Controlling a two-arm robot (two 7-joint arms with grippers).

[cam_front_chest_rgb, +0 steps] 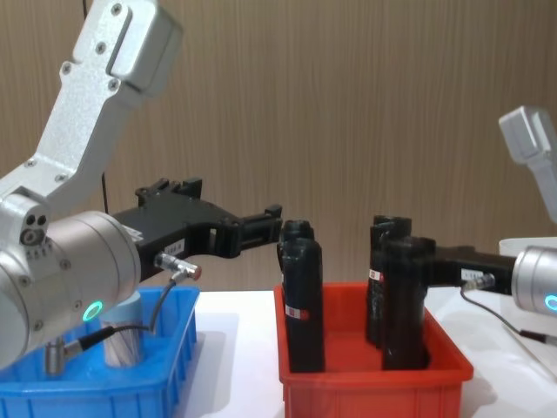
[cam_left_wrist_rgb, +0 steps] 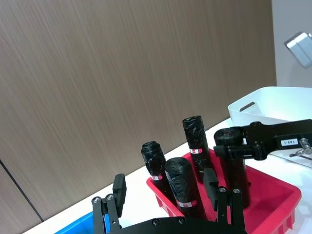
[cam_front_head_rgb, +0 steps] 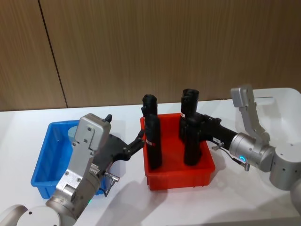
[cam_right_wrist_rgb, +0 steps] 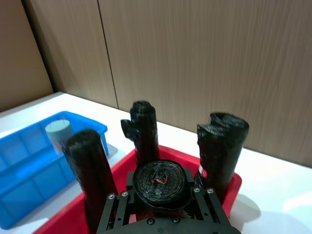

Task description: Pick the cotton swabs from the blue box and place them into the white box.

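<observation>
Over the red bin [cam_front_head_rgb: 178,178], the right gripper [cam_front_head_rgb: 194,123] pinches a black roll [cam_front_head_rgb: 190,141].

— What are we seeing on the arms?
— Silver rounded casings, each glowing a small teal ring light, carrying black grippers: left gripper [cam_front_chest_rgb: 277,219], right gripper [cam_front_head_rgb: 192,123].
— Details?
— Thin grey cables looping, screws showing, small white labels.

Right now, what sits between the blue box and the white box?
The red bin holding four black wrapped rolls stands between the blue box and the white box, per the head view.
</observation>
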